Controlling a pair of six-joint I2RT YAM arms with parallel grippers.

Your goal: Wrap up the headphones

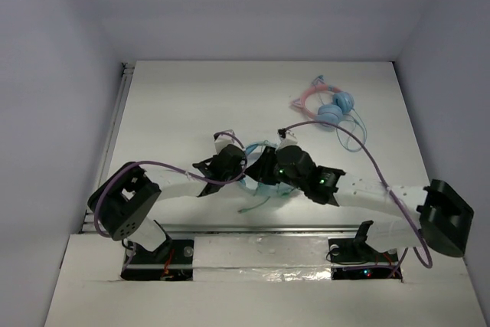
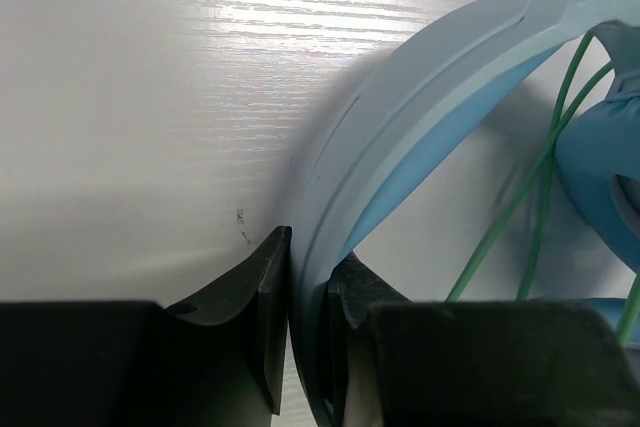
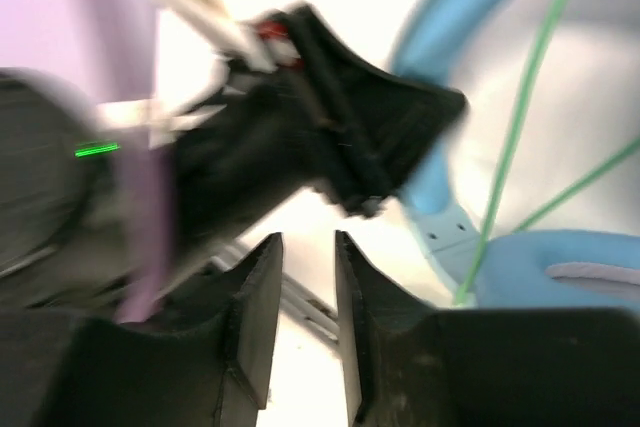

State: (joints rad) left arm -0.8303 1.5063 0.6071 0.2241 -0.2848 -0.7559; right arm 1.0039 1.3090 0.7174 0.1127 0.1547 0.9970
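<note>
The light-blue headphones [image 1: 253, 184] lie near the front middle of the table, between my two grippers. My left gripper [image 2: 305, 277] is shut on the wide headband [image 2: 400, 127], which runs up between its fingers. The thin green cable [image 2: 520, 197] crosses the arch towards a padded cup [image 2: 600, 167]. In the top view the left gripper [image 1: 242, 168] sits at the headphones' left side. My right gripper [image 3: 308, 247] is nearly shut, nothing between its fingers, just right of the left gripper's black fingers [image 3: 350, 137]. The headband [image 3: 440, 177], the cable [image 3: 520, 117] and a cup [image 3: 560, 267] show to its right. A loose cable end [image 1: 256, 203] trails towards the front edge.
A smaller pair with a pink headband and round blue cups [image 1: 334, 109] lies at the back right, its thin cable looping beside it. White walls enclose the table [image 1: 176, 105] on three sides. A metal rail [image 1: 253, 229] runs along the front edge.
</note>
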